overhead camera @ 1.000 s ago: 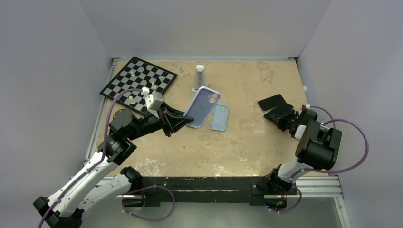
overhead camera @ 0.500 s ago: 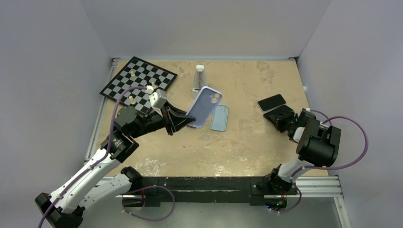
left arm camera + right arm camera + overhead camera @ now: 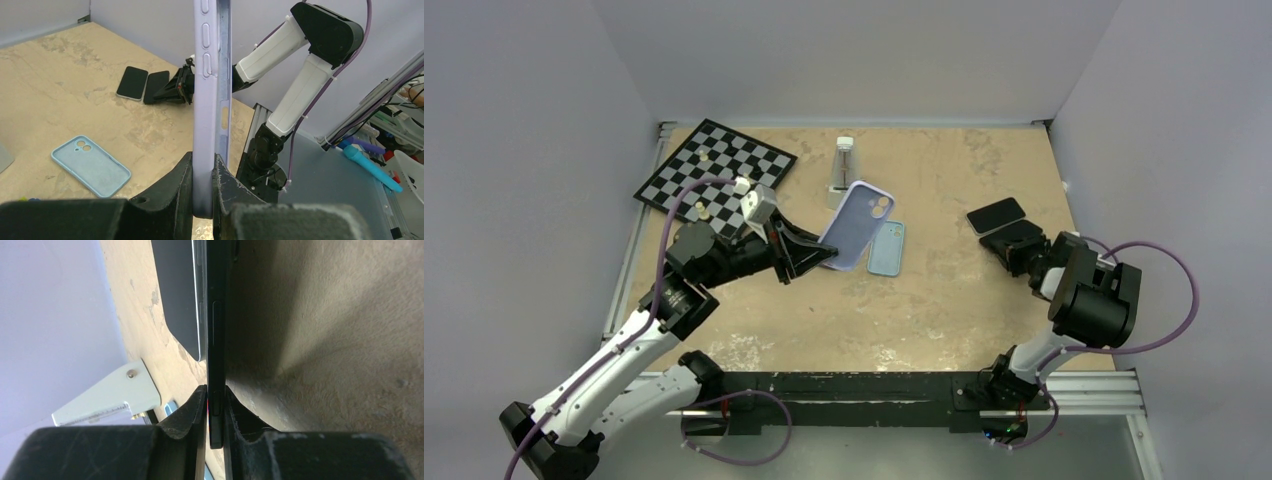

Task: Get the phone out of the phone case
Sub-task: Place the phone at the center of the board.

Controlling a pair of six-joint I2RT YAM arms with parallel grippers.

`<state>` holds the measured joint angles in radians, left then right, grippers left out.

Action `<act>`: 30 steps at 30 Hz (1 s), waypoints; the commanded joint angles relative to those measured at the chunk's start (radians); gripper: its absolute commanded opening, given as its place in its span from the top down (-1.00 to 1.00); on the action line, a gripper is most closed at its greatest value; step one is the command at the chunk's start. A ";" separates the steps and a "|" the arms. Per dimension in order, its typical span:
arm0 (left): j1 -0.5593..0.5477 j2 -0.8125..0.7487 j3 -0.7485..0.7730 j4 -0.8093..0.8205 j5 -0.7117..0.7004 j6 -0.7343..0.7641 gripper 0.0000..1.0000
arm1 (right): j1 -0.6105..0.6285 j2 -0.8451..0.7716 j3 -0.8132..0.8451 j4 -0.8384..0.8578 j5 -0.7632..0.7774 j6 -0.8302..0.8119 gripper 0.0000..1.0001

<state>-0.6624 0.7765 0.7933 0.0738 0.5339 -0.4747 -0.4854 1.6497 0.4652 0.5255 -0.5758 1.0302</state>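
Evidently for separation, the left gripper (image 3: 819,258) pinches the lilac case (image 3: 856,222) just left of the blue case (image 3: 886,248), the right gripper (image 3: 215,407) clamping the black phone (image 3: 216,315) well right.

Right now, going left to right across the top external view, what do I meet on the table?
chessboard → lavender phone case, held in the left fingers → light blue case → black phone lying flat. Left out as overlapping: white-capped object, second phone in the right fingers.
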 commanded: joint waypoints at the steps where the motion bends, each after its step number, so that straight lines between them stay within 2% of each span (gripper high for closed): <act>1: -0.004 -0.004 0.043 0.068 0.020 -0.024 1.00 | -0.005 0.009 0.021 0.036 0.063 0.026 0.68; 6: -0.004 0.016 0.044 0.080 0.026 -0.036 1.00 | -0.006 0.029 0.030 0.050 0.071 0.039 0.69; 8: -0.004 0.026 0.048 0.089 0.032 -0.045 1.00 | -0.005 0.040 0.038 0.043 0.047 0.029 0.61; 9: -0.004 0.030 0.049 0.092 0.033 -0.048 1.00 | -0.005 0.035 0.036 0.042 0.037 0.024 0.51; 12: -0.003 0.049 0.049 0.096 0.036 -0.057 1.00 | -0.003 -0.019 0.038 -0.029 0.061 -0.040 -0.10; 13: -0.004 0.058 0.049 0.099 0.039 -0.062 1.00 | -0.002 -0.044 0.043 -0.075 0.075 -0.069 -0.25; 16: -0.003 0.103 0.046 0.115 0.039 -0.094 1.00 | -0.002 -0.128 0.062 -0.229 0.126 -0.153 -0.49; 19: -0.004 0.157 0.053 0.107 0.032 -0.123 1.00 | -0.002 -0.217 0.065 -0.342 0.167 -0.209 -0.57; 26: -0.004 0.302 0.096 0.054 0.030 -0.195 1.00 | 0.000 -0.310 0.083 -0.501 0.161 -0.312 -0.58; 30: -0.017 0.431 0.125 0.033 0.063 -0.266 1.00 | 0.060 -0.488 0.102 -0.613 0.259 -0.402 -0.58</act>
<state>-0.6636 1.1183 0.8536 0.1032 0.5617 -0.6495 -0.4767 1.3190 0.5121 0.0509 -0.4198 0.7563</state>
